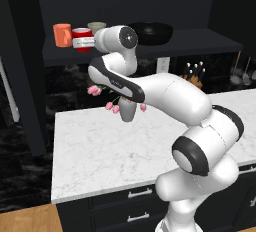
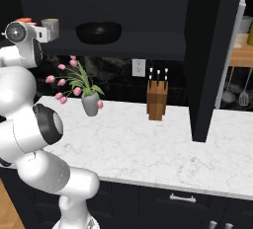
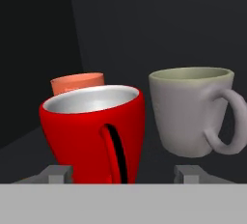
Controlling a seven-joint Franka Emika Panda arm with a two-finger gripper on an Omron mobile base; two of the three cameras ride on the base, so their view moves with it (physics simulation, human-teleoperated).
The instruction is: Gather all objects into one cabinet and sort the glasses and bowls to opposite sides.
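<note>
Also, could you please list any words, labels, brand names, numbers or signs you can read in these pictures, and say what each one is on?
No readable text in any of the three views.
red mug, pale grey-white mug, orange mug: plain, no print.
black bowl: plain.
knife block, vase of tulips: no label.
wall outlet: no visible marking.
Robot arm: a pale band near the wrist, too small and blurred to tell whether it carries lettering.

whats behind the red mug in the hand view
Behind the glossy red mug the upper part of the orange mug shows above its rim. The red mug covers the rest of the orange mug, so its handle and base cannot be seen.
</note>
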